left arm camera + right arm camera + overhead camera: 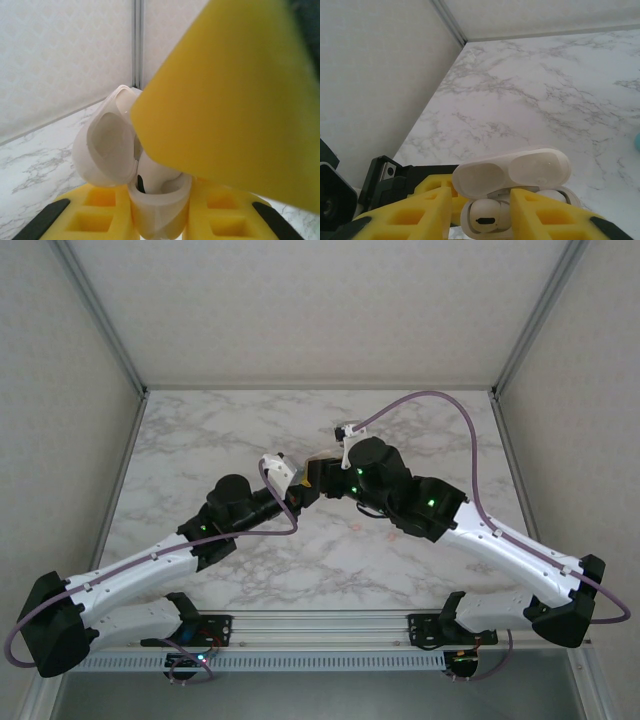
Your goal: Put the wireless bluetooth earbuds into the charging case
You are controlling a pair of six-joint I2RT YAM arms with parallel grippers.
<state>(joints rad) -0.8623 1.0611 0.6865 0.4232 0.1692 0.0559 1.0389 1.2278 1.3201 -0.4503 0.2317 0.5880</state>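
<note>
The left gripper point(160, 222) pinches the open charging case point(107, 145) by its base. The right gripper point(482, 200) flanks a white earbud point(485, 218) sitting in that case; whether it squeezes, I cannot tell

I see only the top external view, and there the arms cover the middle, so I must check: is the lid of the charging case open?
Observer: Yes. The left wrist view shows the lid swung open on the charging case.
Operator: Is an earbud inside?
Observer: The right wrist view shows one white earbud seated in it, flanked by the right gripper.
Operator: Anything loose on the table?
Observer: Something teal at that view's right edge, too cropped to name.
</note>
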